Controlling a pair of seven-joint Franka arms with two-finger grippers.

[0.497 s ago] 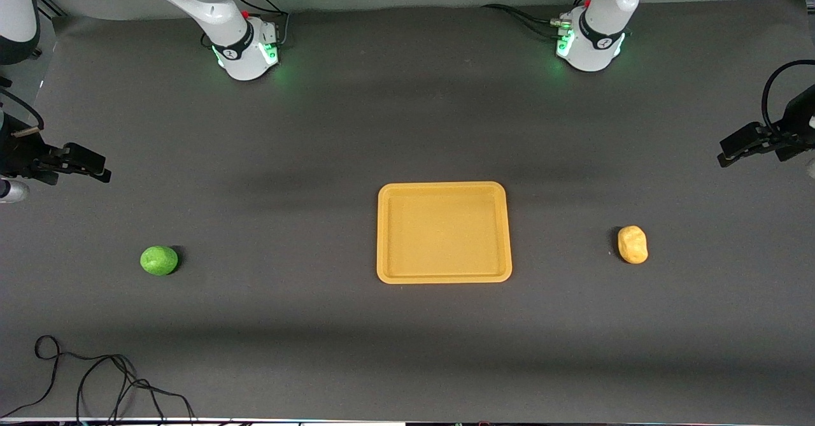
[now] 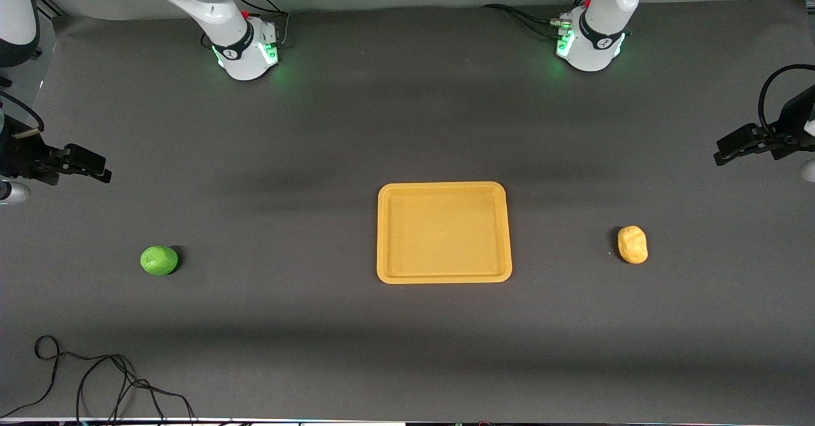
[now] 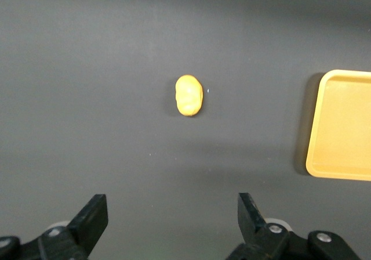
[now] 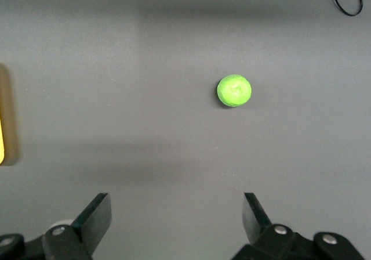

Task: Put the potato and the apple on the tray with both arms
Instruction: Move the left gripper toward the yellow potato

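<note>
The yellow-orange tray [image 2: 389,267] lies flat in the middle of the table, with nothing on it. A yellow-tan potato [image 2: 632,244] rests on the mat toward the left arm's end; the left wrist view shows the potato [image 3: 189,95] and a corner of the tray [image 3: 324,155]. The green apple [image 2: 158,260] sits toward the right arm's end, and the apple [image 4: 234,90] shows in the right wrist view. My left gripper [image 2: 722,155] hangs open above the mat near the potato's end. My right gripper [image 2: 102,172] hangs open above the apple's end. Both are empty.
A loose black cable [image 2: 95,375] curls on the mat near the front edge at the right arm's end. The two green-lit arm bases [image 2: 245,53] [image 2: 589,47] stand along the back of the dark mat.
The left gripper has barely moved. The right gripper has barely moved. Tray, potato and apple lie where they were.
</note>
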